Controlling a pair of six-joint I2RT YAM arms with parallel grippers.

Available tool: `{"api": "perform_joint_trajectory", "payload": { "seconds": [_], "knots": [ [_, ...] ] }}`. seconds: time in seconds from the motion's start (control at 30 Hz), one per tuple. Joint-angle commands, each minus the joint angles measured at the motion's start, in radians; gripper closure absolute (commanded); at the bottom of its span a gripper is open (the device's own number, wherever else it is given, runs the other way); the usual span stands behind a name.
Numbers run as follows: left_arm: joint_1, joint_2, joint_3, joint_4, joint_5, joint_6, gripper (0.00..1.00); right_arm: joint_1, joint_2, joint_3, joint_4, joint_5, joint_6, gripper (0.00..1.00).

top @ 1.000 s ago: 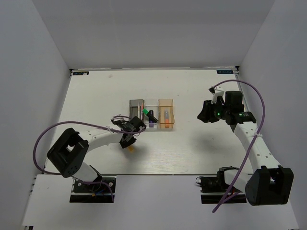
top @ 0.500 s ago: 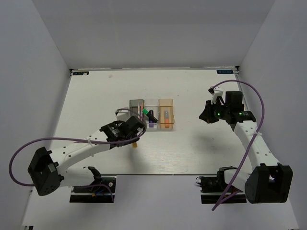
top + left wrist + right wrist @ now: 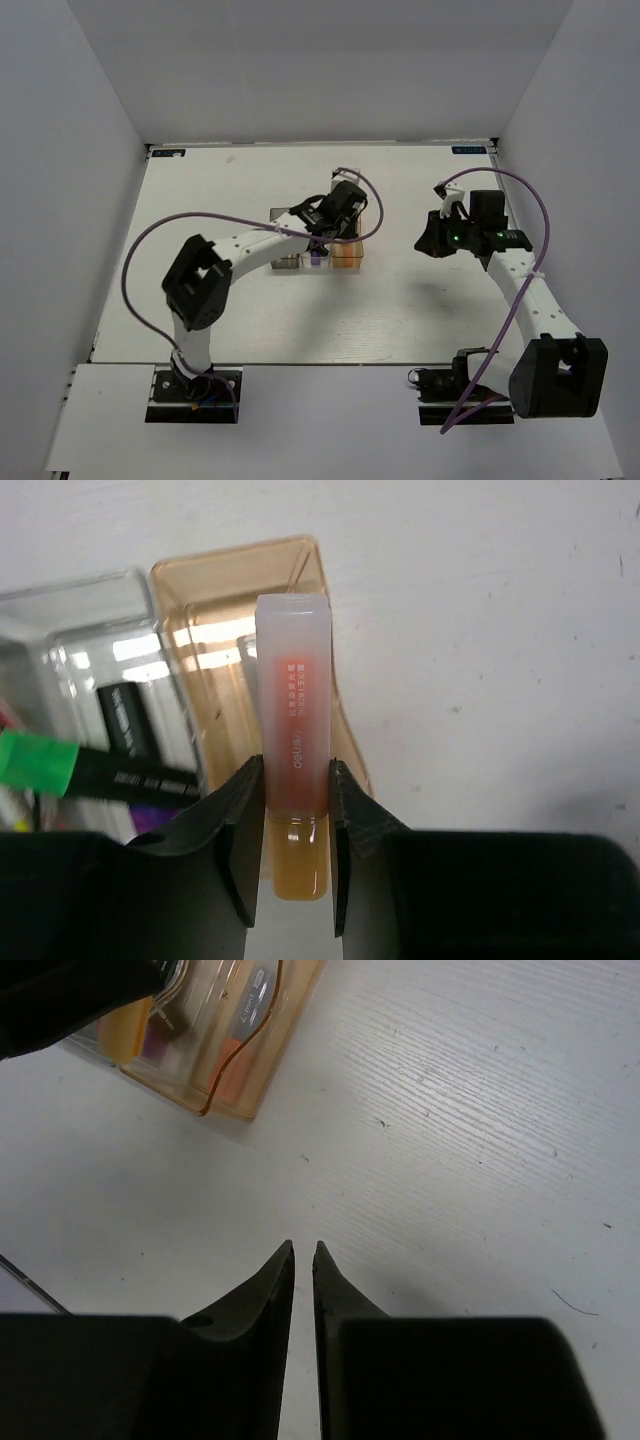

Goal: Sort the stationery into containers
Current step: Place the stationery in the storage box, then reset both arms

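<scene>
My left gripper (image 3: pixel 297 765) is shut on a stubby pink-orange highlighter (image 3: pixel 293 680) with a yellowish end. It holds it above the pale orange-tan bin (image 3: pixel 200 590). In the top view the left gripper (image 3: pixel 338 222) hangs over the right end of the bin row (image 3: pixel 350 260). The clear middle bin (image 3: pixel 70 600) holds a green-and-black highlighter (image 3: pixel 60 765) and a purple one (image 3: pixel 150 820). My right gripper (image 3: pixel 303 1247) is shut and empty above bare table, right of the bins (image 3: pixel 426 240). The orange-tan bin (image 3: pixel 260 1070) shows another pink-orange highlighter (image 3: pixel 235 1072) inside.
The smoky grey bin (image 3: pixel 285 262) is mostly hidden under my left arm. White walls enclose the table on three sides. A purple cable (image 3: pixel 250 215) loops above the left arm.
My left arm has swung from the table in front-left of the bins up and right, carrying the highlighter over the orange-tan bin. The right arm has not moved.
</scene>
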Motion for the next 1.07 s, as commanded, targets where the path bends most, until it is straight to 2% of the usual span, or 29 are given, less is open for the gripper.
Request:
{"api": "perform_joint_trajectory", "payload": {
  "seconds": [0.0,0.07,0.1,0.23,0.27,0.3,0.4,0.5,0.6,0.63,0.67,0.7,0.73,0.77,0.8,0.83,0.87,0.9,0.93,1.0,1.03],
  "knots": [
    [0.022,0.069,0.139,-0.024,0.026,0.055,0.84,-0.014,0.008,0.026,-0.019,-0.03,-0.011,0.84],
    [0.033,0.124,0.203,-0.051,0.024,0.049,0.75,-0.017,0.009,0.028,-0.019,-0.039,-0.011,0.78],
    [0.034,0.136,0.213,-0.06,0.026,0.045,0.66,-0.022,0.011,0.026,-0.023,-0.044,-0.013,0.73],
    [0.047,0.155,0.194,-0.058,0.03,0.017,0.59,-0.033,0.019,0.031,-0.033,-0.061,-0.019,0.49],
    [0.047,0.153,0.188,-0.061,0.027,0.014,0.57,-0.033,0.02,0.034,-0.034,-0.067,-0.019,0.49],
    [0.051,0.15,0.188,-0.061,0.03,0.005,0.52,-0.037,0.026,0.036,-0.039,-0.068,-0.021,0.42],
    [0.054,0.137,0.187,-0.071,0.038,0.008,0.43,-0.036,0.032,0.04,-0.049,-0.079,-0.025,0.35],
    [0.051,0.103,0.194,-0.065,0.056,0.015,0.33,-0.045,0.035,0.043,-0.059,-0.084,-0.03,0.34],
    [0.042,0.046,0.188,-0.071,0.061,0.026,0.32,-0.051,0.037,0.052,-0.069,-0.085,-0.033,0.3],
    [0.033,0.026,0.17,-0.072,0.076,0.026,0.52,-0.054,0.034,0.055,-0.071,-0.084,-0.033,0.19],
    [0.028,-0.019,0.152,-0.069,0.084,0.032,0.79,-0.054,0.032,0.062,-0.079,-0.062,-0.036,0.16],
    [0.016,-0.085,0.079,-0.062,0.087,0.037,0.98,-0.051,0.031,0.062,-0.079,-0.035,-0.037,0.09],
    [0.013,-0.157,0.044,-0.066,0.101,0.052,1.0,-0.048,0.008,0.057,-0.07,-0.009,-0.027,0.09],
    [0.01,-0.202,-0.094,-0.06,0.113,0.064,1.0,-0.048,-0.006,0.043,-0.036,0.052,0.017,0.09],
    [0.005,-0.25,-0.152,-0.019,0.125,0.075,0.95,-0.047,-0.026,0.039,-0.022,0.117,0.036,0.09],
    [0.004,-0.399,-0.204,-0.011,0.145,0.077,0.76,-0.051,-0.04,0.007,-0.005,0.154,0.088,0.09],
    [0.002,-0.449,-0.249,-0.003,0.151,0.074,0.27,-0.051,-0.062,-0.003,0.024,0.197,0.09,0.09],
    [0.002,-0.498,-0.392,-0.009,0.15,0.077,0.1,-0.053,-0.082,-0.009,0.024,0.215,0.087,0.09],
    [0.002,-0.596,-0.431,-0.038,0.139,0.086,0.0,-0.053,-0.095,-0.026,0.033,0.215,0.076,0.09],
    [0.002,-0.778,-0.539,-0.069,0.072,0.1,0.0,-0.048,-0.133,-0.052,0.047,0.226,0.067,0.09],
    [0.004,-0.822,-0.627,-0.121,0.05,0.098,0.0,-0.051,-0.142,-0.063,0.047,0.216,0.053,0.09]
  ]
}}
